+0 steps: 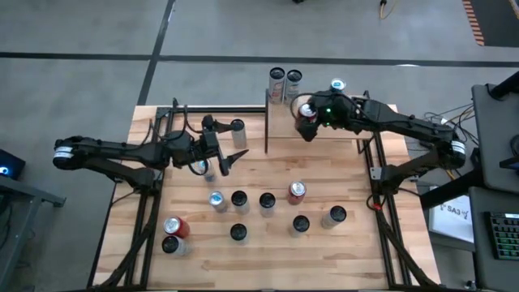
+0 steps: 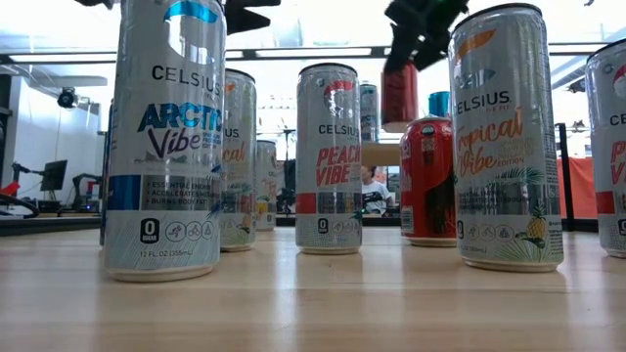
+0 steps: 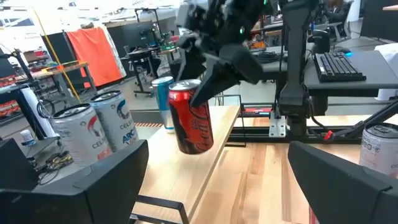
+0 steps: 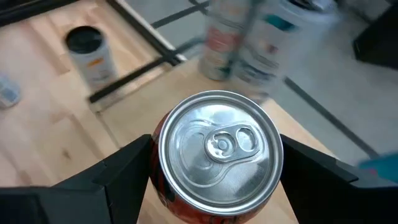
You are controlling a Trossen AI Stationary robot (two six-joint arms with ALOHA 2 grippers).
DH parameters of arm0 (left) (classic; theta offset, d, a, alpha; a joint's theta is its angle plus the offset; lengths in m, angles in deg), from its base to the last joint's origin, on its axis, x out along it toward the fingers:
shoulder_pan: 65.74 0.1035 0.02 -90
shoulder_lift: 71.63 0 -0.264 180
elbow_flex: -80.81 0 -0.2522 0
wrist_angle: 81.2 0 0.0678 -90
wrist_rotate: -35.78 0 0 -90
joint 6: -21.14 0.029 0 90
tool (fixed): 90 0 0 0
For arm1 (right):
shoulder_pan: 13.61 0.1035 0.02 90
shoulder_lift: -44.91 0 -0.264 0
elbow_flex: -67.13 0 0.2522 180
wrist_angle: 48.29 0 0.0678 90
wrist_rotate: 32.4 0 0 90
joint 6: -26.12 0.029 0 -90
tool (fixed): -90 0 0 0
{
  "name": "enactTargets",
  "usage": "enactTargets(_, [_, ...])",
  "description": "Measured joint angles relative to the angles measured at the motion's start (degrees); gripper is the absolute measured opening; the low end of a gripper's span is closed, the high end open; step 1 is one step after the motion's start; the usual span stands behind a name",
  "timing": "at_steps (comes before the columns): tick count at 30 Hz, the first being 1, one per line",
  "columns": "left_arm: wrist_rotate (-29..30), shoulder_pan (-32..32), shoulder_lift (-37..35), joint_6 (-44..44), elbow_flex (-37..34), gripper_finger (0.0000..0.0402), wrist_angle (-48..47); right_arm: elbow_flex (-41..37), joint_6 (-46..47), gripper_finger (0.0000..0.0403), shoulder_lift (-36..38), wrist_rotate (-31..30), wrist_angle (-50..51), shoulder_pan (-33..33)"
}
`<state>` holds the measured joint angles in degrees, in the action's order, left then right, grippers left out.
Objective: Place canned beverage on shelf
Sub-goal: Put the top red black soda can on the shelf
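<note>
A red canned beverage (image 3: 191, 121) hangs over the shelf (image 3: 214, 155), a light-wood board with black posts at the table's far side, with my right gripper (image 1: 310, 113) shut on it. Two silver cans (image 3: 81, 134) and a blue one (image 3: 163, 99) stand at the shelf's far side. My left gripper (image 1: 225, 159) is open to the left of the shelf, above the table, with nothing between its fingers (image 3: 93, 180). My right gripper pinches the red can's upper wall (image 4: 163, 180), just under its top rim, between its two fingers, one on each side. The fingers (image 3: 217, 74) come slanting down from above. The can hangs tilted below them, clear of the shelf board.
Several cans stand on the plank tabletop near the middle and front, among them a red one (image 1: 297, 192) and a silver one (image 1: 334, 216). Another can (image 1: 237, 128) stands left of the shelf by my left gripper. A black frame rail (image 1: 373, 174) runs along the table's right side.
</note>
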<state>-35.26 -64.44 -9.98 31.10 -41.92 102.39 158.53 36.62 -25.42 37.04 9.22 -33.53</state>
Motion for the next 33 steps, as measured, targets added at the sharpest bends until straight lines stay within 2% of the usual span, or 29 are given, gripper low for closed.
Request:
enactTargets(6, [0.1,0.0,-3.4,1.5,0.0,0.0370,-4.5,-6.9,1.8,0.0292,5.3,-0.2,-2.7,-3.8])
enactTargets(13, [0.2,0.0,-7.7,5.1,-0.4,0.0370,-9.0,-9.5,3.4,0.0292,7.1,-0.1,-2.5,-5.2])
enactTargets(19, [0.1,0.0,-10.9,5.5,-4.5,0.0370,-5.0,-9.7,3.6,0.0292,6.5,0.2,-2.7,-5.1])
enactTargets(26, [-2.1,0.0,-15.4,0.7,-9.5,0.0370,-3.7,-10.5,4.7,0.0292,6.2,0.1,-5.3,-5.1])
enactTargets(33, [-2.0,0.0,-19.9,0.0,-13.3,0.0370,-0.8,-11.6,5.2,0.0293,6.1,0.2,-8.0,-5.1])
